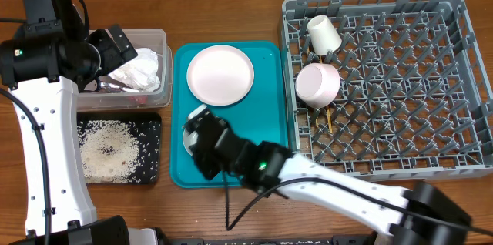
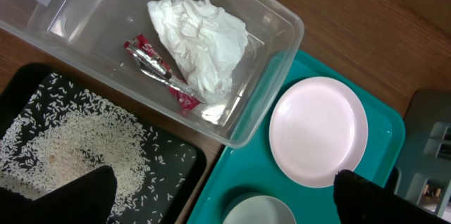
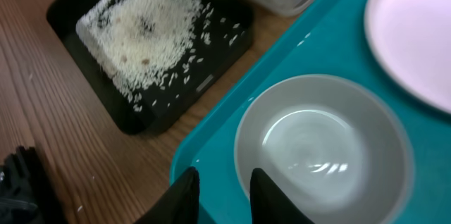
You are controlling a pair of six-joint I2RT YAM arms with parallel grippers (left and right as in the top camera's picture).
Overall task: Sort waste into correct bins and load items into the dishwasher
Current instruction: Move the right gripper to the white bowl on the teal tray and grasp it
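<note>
Right gripper [image 3: 225,192] is open and holds nothing. Its two fingers [image 3: 185,196] are still in the air above the near rim of the whitish bowl [image 3: 324,150], with teal showing in the gap; there is no contact yet. The stance suits a pinch on the thin rim, judged to be the step in hand, since a smooth, glossy, round bowl offers no other purchase. The bowl sits on the teal serving tray [image 1: 269,122], in the corner nearest the black tray [image 1: 152,125], below the round, flat pale-pink plate [image 1: 220,75]. Left gripper [image 2: 224,196] hangs spread wide and empty above the clear tub [image 2: 290,49], apparently parked out of the way. Waste appears sorted: the crumpled white napkin [image 2: 201,41] and crinkled red wrapper [image 2: 158,69] lie in that round-cornered plastic tub, and loose rice grains [image 1: 112,149] are heaped in the shallow black tray. In the grey lattice dish rack [image 1: 400,152], a white cup [image 1: 323,35] and a second bowl [image 1: 317,85] rest tilted among the pegs, with thin wooden chopsticks [image 1: 330,119] just below. The plate and tray bowl are not yet loaded.
</note>
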